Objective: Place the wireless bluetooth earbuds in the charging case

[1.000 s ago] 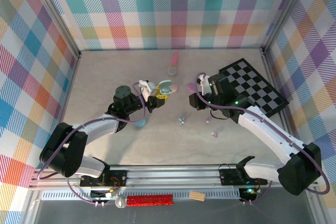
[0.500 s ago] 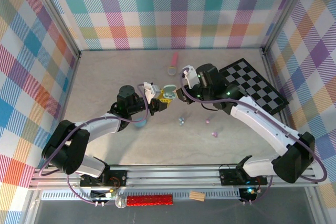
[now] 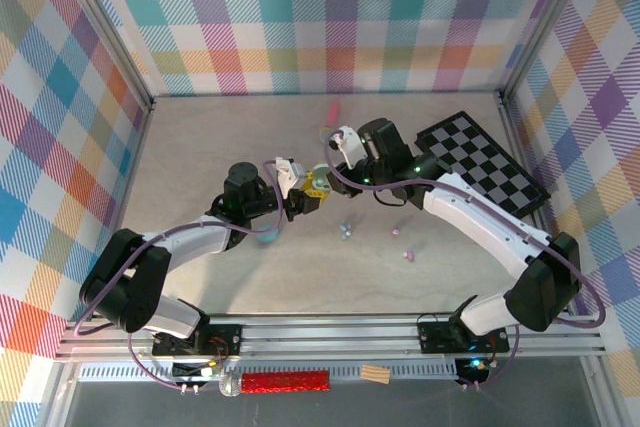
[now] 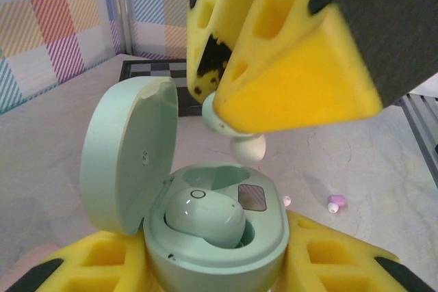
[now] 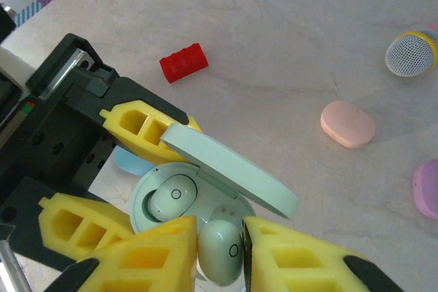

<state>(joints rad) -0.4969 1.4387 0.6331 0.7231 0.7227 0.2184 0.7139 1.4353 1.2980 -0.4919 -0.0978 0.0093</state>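
Note:
My left gripper (image 4: 215, 264) is shut on the mint charging case (image 4: 226, 244), gripping it by its sides. The lid (image 4: 126, 148) stands open. One mint earbud (image 4: 205, 217) sits in the case's left socket. The other socket (image 5: 236, 213) is empty. My right gripper (image 5: 220, 259) is shut on a second mint earbud (image 5: 220, 251) and holds it just above that empty socket, apart from the case. From above, the left gripper (image 3: 308, 192) and the right gripper (image 3: 328, 169) meet at the middle of the table.
A pink case (image 5: 348, 123), a purple case (image 5: 428, 189), a red brick (image 5: 183, 62) and a toy microphone (image 5: 410, 52) lie on the table. A blue case (image 5: 130, 162) lies below the grippers. Loose small earbuds (image 3: 345, 232) (image 3: 407, 255) lie nearer. A checkerboard (image 3: 480, 162) is at the right.
My right arm has swung left with the earbud until it hangs over the open case. The left gripper has shifted slightly right with the case.

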